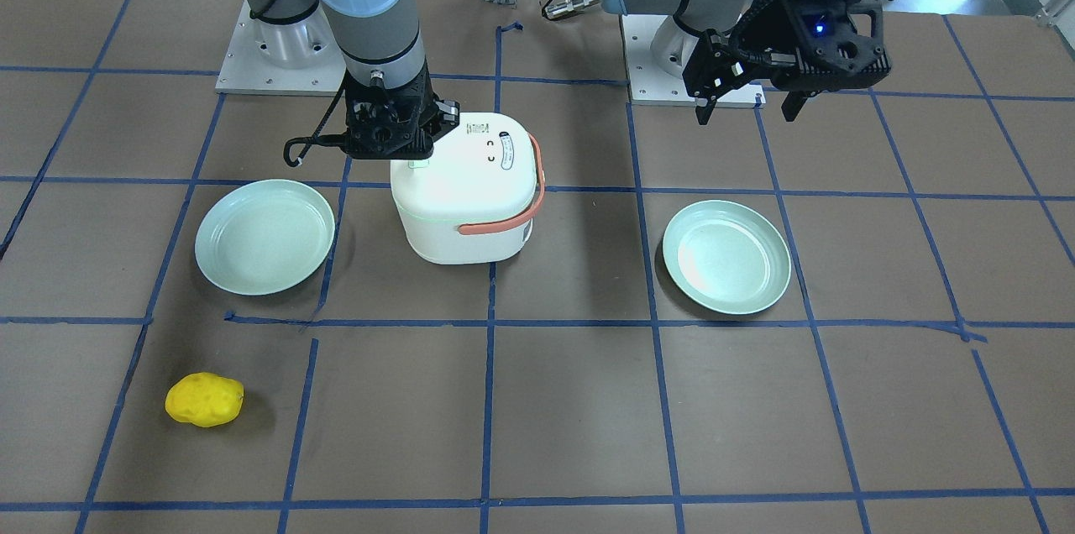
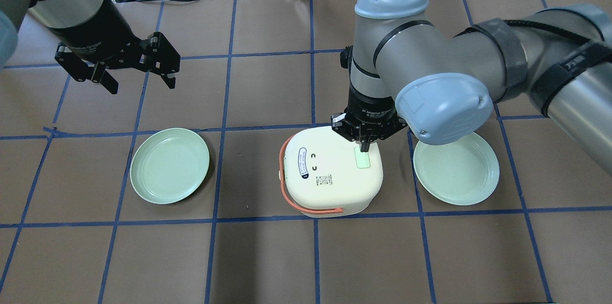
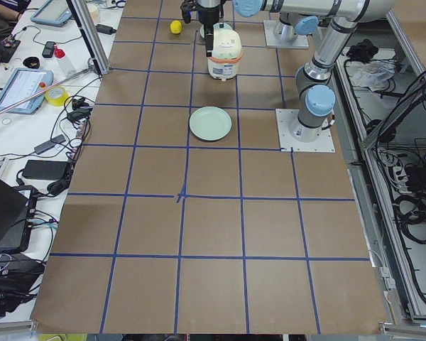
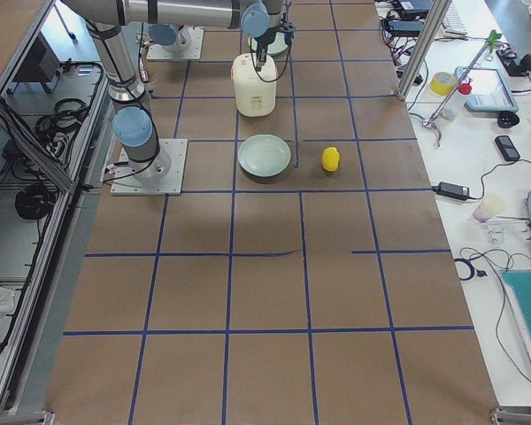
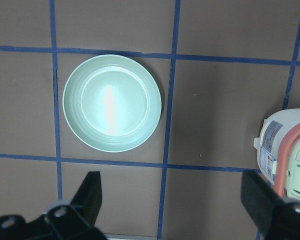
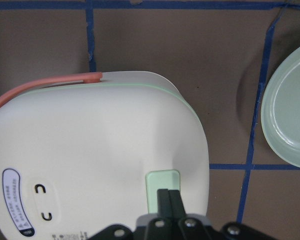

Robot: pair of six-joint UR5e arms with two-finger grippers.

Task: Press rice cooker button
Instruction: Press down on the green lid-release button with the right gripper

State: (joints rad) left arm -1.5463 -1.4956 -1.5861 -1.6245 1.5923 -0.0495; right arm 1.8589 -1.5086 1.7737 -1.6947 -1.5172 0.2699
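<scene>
**Right hand set on the cooker's button**

The right hand [image 2: 364,145] has its fingers pinched into one narrow tip. It points straight down, on or just above the pale green button [image 6: 163,181] at the right of the lid. The rice cooker [image 2: 330,175] stands on the counter [image 2: 267,256] between the left plate [image 2: 169,165] and the right plate [image 2: 456,170]. Its shell looks rigid, smooth and probably light, so the push should go squarely down on the button's middle, or it may skid. The left hand [image 2: 138,70] hangs wide open, far left.
</scene>
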